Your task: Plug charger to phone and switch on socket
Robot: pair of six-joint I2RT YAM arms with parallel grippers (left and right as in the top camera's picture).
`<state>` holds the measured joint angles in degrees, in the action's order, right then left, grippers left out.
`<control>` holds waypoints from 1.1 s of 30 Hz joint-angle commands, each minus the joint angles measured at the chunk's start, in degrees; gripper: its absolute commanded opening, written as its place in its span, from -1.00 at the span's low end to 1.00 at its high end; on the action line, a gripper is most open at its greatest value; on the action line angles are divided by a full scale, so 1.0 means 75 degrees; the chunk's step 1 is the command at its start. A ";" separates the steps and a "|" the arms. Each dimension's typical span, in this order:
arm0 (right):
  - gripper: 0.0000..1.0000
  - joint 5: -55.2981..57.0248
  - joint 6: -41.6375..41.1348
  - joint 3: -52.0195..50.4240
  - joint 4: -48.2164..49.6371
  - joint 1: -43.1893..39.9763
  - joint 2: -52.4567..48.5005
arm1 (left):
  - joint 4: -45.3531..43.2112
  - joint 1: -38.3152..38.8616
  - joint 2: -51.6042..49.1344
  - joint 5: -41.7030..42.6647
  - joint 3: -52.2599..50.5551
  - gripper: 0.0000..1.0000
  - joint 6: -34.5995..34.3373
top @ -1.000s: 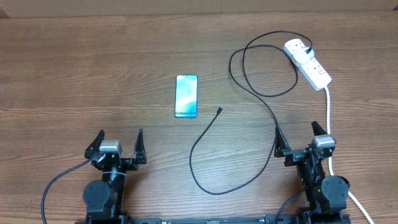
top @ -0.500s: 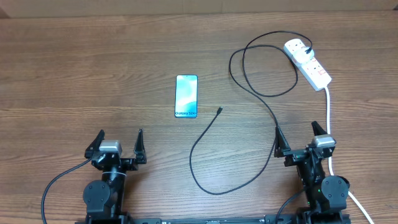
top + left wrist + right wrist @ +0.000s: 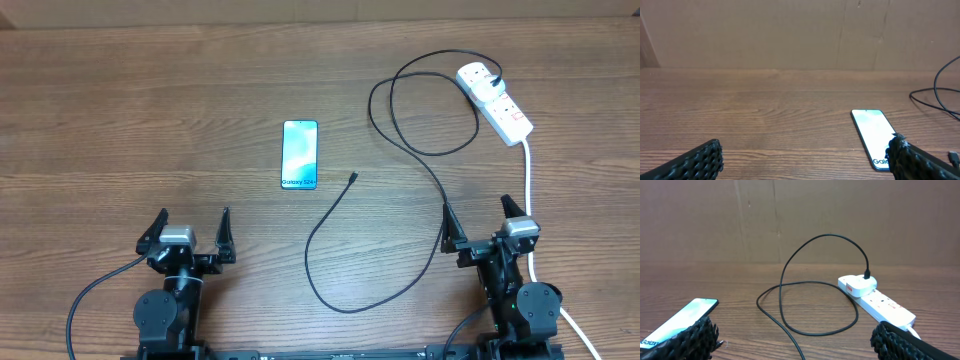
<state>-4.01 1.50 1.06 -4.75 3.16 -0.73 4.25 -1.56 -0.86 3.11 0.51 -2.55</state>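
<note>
No movement anywhere over the last second: same layout, same poses, so no step of the task begun yet. Both arms still parked at the near edge of the brown wooden tabletop [image 3: 150, 100].

Left claw [image 3: 194, 215]: spread fully wide, empty, touching nothing. Right claw [image 3: 475, 208]: equally wide, empty too, with the long thin black charger cable [image 3: 308, 245] running just beside its left finger; contact there impossible to judge from overhead.

Slim rectangular phone with the light blue screen [image 3: 300, 154]: flat, face up, mid-tabletop, ahead and to the right of the left claw. Small black connector tip [image 3: 354, 178]: lying near the phone's lower right corner, apart from it, not plugged in. Far end of the cable already seated in the white oblong power strip [image 3: 497, 101] at far right, thick white lead [image 3: 528, 180] trailing back past the right arm. Red switches too small to read as on or off.
</note>
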 commanded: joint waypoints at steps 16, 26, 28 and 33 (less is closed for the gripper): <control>1.00 0.0099 0.0012 -0.0076 0.0023 0.0035 0.0076 | 0.0009 0.0035 0.0082 -0.0079 -0.0032 1.00 0.0172; 1.00 0.0099 0.0012 -0.0076 0.0023 0.0035 0.0076 | 0.0009 0.0035 0.0082 -0.0079 -0.0032 1.00 0.0172; 1.00 0.0099 0.0012 -0.0076 0.0023 0.0035 0.0076 | 0.0009 0.0035 0.0082 -0.0079 -0.0032 1.00 0.0172; 1.00 0.0099 0.0012 -0.0076 0.0023 0.0035 0.0076 | -0.0708 0.0044 0.0082 0.1466 -0.0029 1.00 -0.1411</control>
<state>-4.01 1.50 1.06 -4.80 3.16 -0.73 1.83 -1.56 -0.86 4.60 0.47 -4.14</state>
